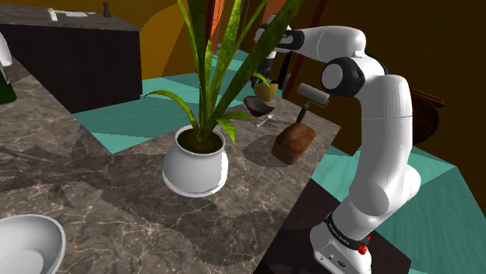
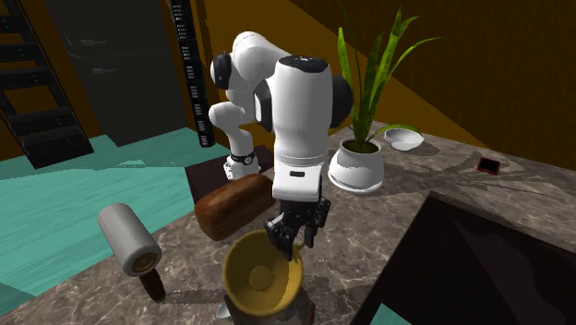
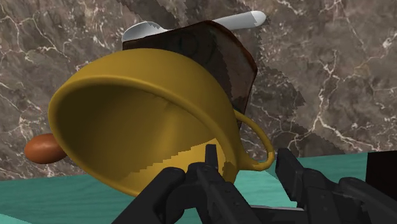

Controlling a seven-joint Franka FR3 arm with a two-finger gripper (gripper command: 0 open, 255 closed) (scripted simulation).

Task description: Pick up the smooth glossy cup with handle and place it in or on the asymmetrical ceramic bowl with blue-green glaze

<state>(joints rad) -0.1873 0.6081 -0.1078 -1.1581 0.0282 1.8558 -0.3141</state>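
Observation:
A glossy mustard-yellow cup (image 3: 146,121) with a loop handle (image 3: 257,146) hangs tilted, mouth towards the wrist camera. My gripper (image 3: 248,168) is shut on its wall by the handle, one finger inside and one outside. In the second exterior view the gripper (image 2: 294,242) holds the cup (image 2: 263,277) low over the marble counter's near end. Right behind and under the cup sits a dark brown dish (image 3: 222,54) with a silver spoon beside it; in the shoulder view this dish (image 1: 257,105) lies below the cup (image 1: 265,89), behind the plant's leaves.
A brown loaf-shaped block (image 2: 235,205) and a grey-headed roller (image 2: 129,238) lie close by. A white pot with a tall green plant (image 1: 196,159) stands mid-counter. A white bowl (image 1: 23,241) sits far along. The counter edge (image 1: 311,183) drops to a teal floor.

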